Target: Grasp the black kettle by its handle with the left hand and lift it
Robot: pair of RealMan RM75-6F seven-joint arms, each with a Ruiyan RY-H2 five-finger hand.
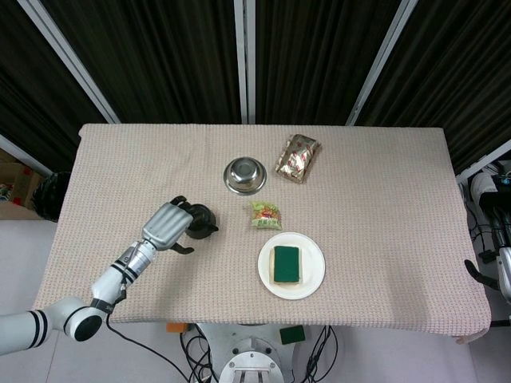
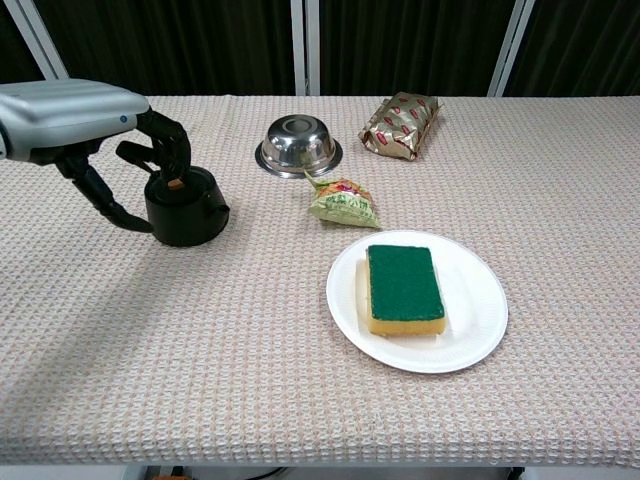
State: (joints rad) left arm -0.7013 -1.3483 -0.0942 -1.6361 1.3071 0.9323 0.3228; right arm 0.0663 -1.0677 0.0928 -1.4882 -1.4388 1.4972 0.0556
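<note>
The black kettle (image 1: pixel 203 223) (image 2: pixel 188 210) stands upright on the woven cloth, left of centre. My left hand (image 1: pixel 166 226) (image 2: pixel 70 115) comes in from the left, level with the kettle's top. Its fingers (image 2: pixel 167 140) curl down over the arched handle beside the lid knob. The thumb (image 2: pixel 105 205) reaches down along the kettle's left side. The kettle's base rests on the cloth. My right hand shows only at the far right edge of the head view.
A steel bowl (image 2: pixel 298 143) sits behind the kettle to its right, and a red foil packet (image 2: pixel 402 125) lies further right. A green snack bag (image 2: pixel 344 203) and a white plate (image 2: pixel 470 325) carrying a green-topped sponge (image 2: pixel 403 288) lie right of the kettle.
</note>
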